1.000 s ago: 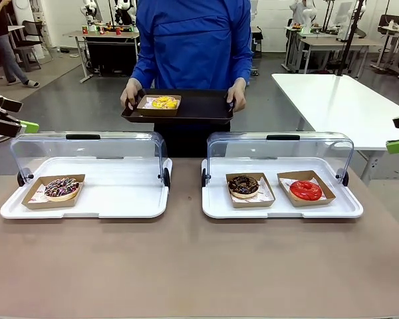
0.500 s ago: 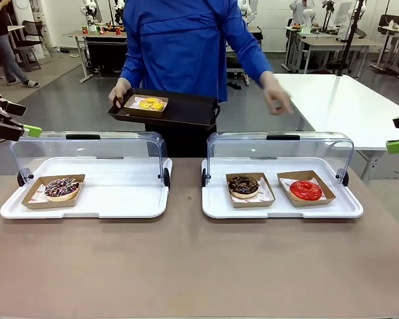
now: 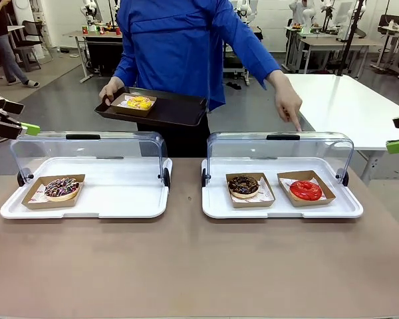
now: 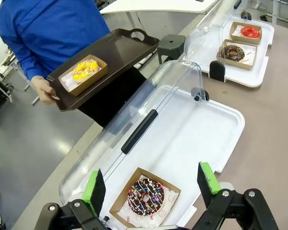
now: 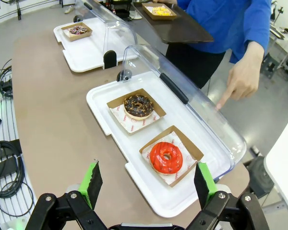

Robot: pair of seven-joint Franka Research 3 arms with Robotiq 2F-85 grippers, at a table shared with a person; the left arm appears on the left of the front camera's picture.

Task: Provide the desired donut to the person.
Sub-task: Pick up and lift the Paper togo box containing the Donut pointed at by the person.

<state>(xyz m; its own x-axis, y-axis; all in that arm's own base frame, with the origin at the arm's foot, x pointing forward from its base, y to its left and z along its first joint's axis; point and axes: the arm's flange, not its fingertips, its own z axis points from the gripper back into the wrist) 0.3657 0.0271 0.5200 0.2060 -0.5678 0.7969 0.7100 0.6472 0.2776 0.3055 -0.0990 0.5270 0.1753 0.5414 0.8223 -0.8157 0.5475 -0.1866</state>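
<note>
A person (image 3: 186,46) in a bright blue zip jacket stands at the far side of the brown tabletop (image 3: 186,266). Their right hand (image 3: 110,90) grips the edge of a dark brown plastic serving tray (image 3: 176,111), held level in the air beyond the tabletop. On the tray lies a yellow-iced donut (image 3: 139,102) in a shallow cardboard box.

Their left hand (image 3: 289,103) reaches out and down with the index finger extended. The fingertip is close to the top of the clear domed cover (image 3: 279,151) of the right-hand white display tray (image 3: 279,209), near the cover's black handle. I cannot tell whether it touches.

Under that raised cover, a glossy red-iced ring donut (image 3: 306,190) lies in its cardboard box at the end nearer the pointing finger. A chocolate-iced donut (image 3: 243,185) sits in a box just beside it.

The left-hand white display tray (image 3: 120,189), also under a clear cover, holds a chocolate donut with coloured sprinkles (image 3: 62,187) near its outer end.

The left jaws stand wide and hold nothing, their green pads (image 4: 94,191) hovering above the sprinkled donut's end of the tray. The right jaws are equally wide and hold nothing, their pads (image 5: 90,183) hanging high beyond the right end of the right tray, well away from the red donut.
</note>
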